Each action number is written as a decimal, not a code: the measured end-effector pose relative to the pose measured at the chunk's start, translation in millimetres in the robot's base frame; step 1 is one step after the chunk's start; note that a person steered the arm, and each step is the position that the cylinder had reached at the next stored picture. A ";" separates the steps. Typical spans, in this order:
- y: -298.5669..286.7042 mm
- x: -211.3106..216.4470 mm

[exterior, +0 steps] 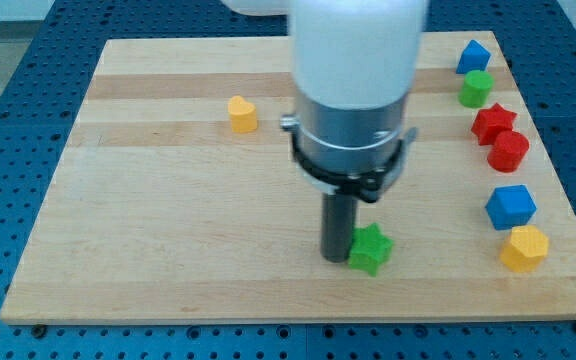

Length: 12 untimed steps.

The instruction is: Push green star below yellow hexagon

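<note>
Step in hand: drive the green star (370, 248) toward the view's right until it lies under the yellow hexagon (524, 248). A second yellow block (242, 114) sits at upper left, well apart; its shape is hard to make out, so the right-hand target is a judgement.

My tip (338, 257) stands at the star's left side, apparently touching it. It is a plain rod: nothing to open, nothing held.

Push rightward and slightly downward, keeping contact centred so the star does not spin off. Avoid the blue block (510, 206) above the hexagon.
</note>
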<state>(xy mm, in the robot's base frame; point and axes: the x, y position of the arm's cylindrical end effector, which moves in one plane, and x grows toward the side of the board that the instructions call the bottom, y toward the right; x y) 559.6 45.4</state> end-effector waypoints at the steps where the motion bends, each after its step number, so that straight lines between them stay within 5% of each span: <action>1: 36.6 0.0; 5: 30.5 -23.9; 7: 97.8 -4.9; 9: 58.5 -2.6; 12: 72.8 -7.2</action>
<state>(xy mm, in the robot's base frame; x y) 552.4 118.2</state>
